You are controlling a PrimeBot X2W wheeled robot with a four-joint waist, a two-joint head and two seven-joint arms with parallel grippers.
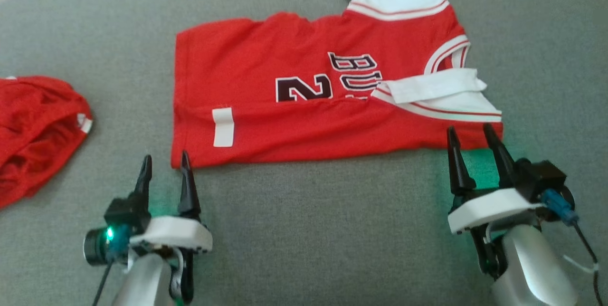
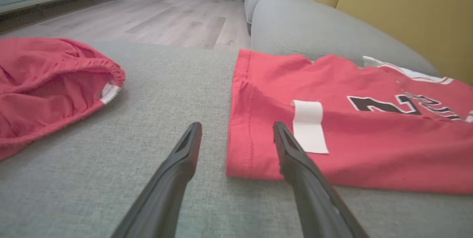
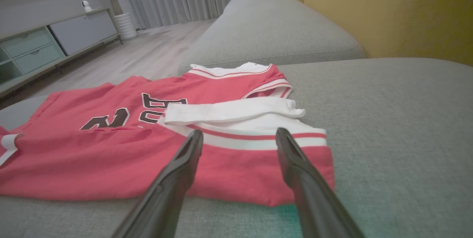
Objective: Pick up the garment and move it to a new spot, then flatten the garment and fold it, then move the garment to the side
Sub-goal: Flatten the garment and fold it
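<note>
With the half-folded jersey (image 1: 294, 106) laid on the cushion (image 1: 323, 230), the left gripper (image 1: 166, 155) at its seven o'clock corner and the right gripper (image 1: 469, 128) at its five o'clock corner both spread empty, only the top layer may be pinched and the fold dragged open.

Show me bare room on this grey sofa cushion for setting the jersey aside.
Free: the grey fabric sofa cushion between the red-and-white basketball jersey and the robot, and right of it. Tighter left, between jersey and crumpled red garment.
</note>
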